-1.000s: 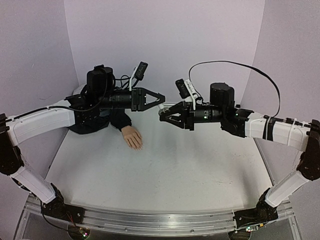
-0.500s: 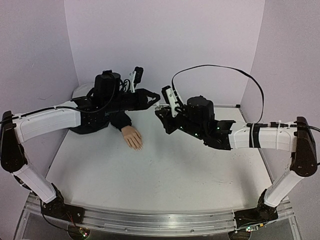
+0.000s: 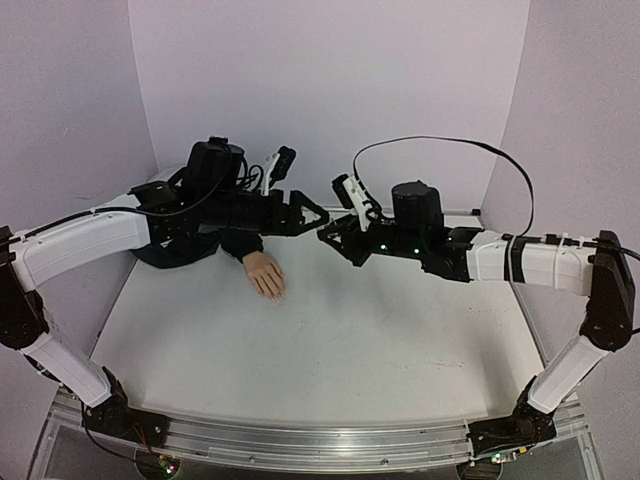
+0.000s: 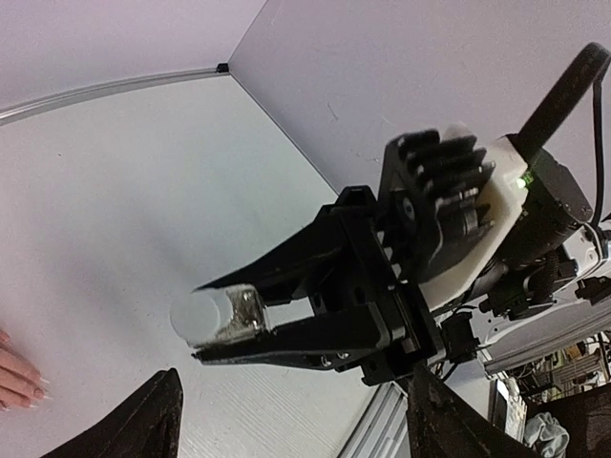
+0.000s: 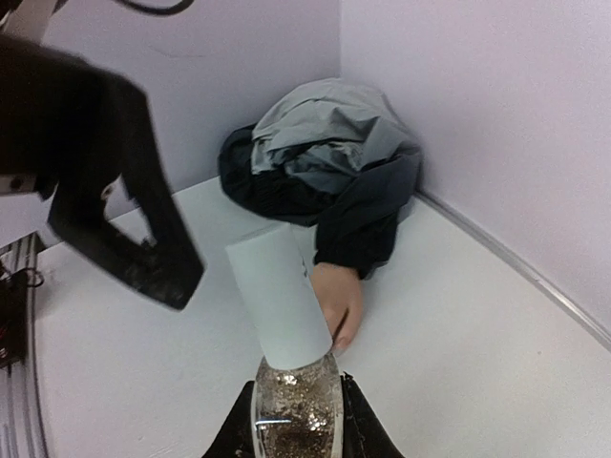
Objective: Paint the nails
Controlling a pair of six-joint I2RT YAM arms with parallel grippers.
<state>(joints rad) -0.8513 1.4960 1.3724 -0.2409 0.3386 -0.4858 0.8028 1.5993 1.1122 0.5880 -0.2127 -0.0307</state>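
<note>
Silver-glitter polish bottle (image 5: pixel 294 412) is pinched tight in the right gripper (image 3: pixel 326 233) mid-frame, left gripper (image 3: pixel 318 218) gapes empty facing its probably slick, light white cap (image 5: pixel 277 296) (grab that round the sides), and the tiny stiff nails (image 3: pixel 277 293) lie left of centre on the table (image 3: pixel 330 330).

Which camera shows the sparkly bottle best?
The right wrist view: the glitter bottle and its white cap fill the middle, held in the right hand. The left wrist view shows it smaller, cap first. From the top it's nearly hidden.
</note>
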